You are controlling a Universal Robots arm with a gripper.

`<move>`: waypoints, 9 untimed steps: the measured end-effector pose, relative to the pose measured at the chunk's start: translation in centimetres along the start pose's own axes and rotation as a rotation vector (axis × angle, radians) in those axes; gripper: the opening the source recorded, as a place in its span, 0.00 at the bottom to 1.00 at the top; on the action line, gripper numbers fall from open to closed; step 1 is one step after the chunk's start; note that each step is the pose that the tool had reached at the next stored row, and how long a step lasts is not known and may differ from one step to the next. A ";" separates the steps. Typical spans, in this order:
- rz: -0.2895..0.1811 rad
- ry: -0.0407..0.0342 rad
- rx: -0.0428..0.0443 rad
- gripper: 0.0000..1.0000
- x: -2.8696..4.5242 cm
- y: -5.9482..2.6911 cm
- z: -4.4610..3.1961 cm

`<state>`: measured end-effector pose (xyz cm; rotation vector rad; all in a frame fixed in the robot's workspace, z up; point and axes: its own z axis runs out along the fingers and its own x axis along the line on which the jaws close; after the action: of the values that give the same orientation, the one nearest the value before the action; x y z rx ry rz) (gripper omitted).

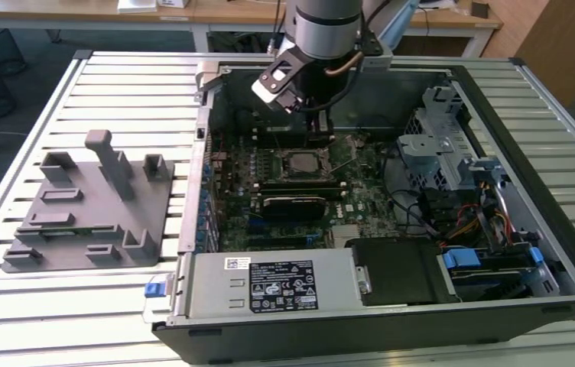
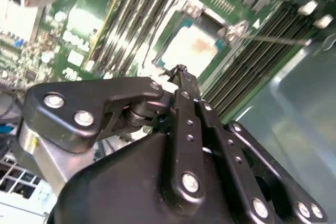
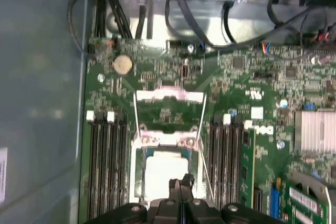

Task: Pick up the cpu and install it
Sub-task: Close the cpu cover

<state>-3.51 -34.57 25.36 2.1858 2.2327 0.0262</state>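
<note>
In the exterior view the silver-and-black robot arm reaches down into the open black computer case (image 1: 369,336). Its gripper (image 1: 316,131) hangs just above the square black-framed metal socket (image 1: 303,161) on the green motherboard. The large grey plastic tray with upright posts (image 1: 83,206) stands well apart, toward the exterior view's left. This view gives the overall layout, but it does not make clear how the fingers stand.

The second wrist view looks past the black linkage, and the gripper (image 2: 179,72) has its fingers pressed together with nothing between them. Just beyond the tips lies the cpu (image 2: 195,45), a small flat square chip with a pale silver top, resting inside the socket. A thin steel lever wire (image 2: 273,39) runs beside it. This view shows the chip at a slant, which helps in judging whether it sits level.

The first wrist view looks straight down. The gripper (image 3: 181,183) overlaps the near edge of the cpu (image 3: 167,174), and the hinged metal retention frame (image 3: 169,96) is swung open beyond it. Here the chip's edges can be checked against the socket walls.

The step appears to be seating the chip. To do it well, the closed tips should stay centred, move vertically, press only lightly and never drag sideways.
</note>
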 end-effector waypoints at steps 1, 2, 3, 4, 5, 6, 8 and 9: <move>0.000 0.0001 0.0005 0.11 -0.01 0.40 0.01; 0.000 0.0001 0.0009 0.11 -0.02 0.85 0.03; 0.000 0.0002 0.0013 0.11 -0.03 1.30 0.05; 0.000 0.0002 0.0016 0.11 -0.04 1.74 0.05; 0.000 0.0002 0.0019 0.11 -0.05 1.95 0.06; 0.000 -0.0002 0.0022 0.11 -0.05 2.01 0.01; 0.000 0.0000 0.0026 0.11 -0.04 2.03 -0.42; 0.000 0.0001 0.0026 0.11 -0.04 2.04 -0.71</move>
<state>-1.49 -34.57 26.11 2.1871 2.2341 0.0234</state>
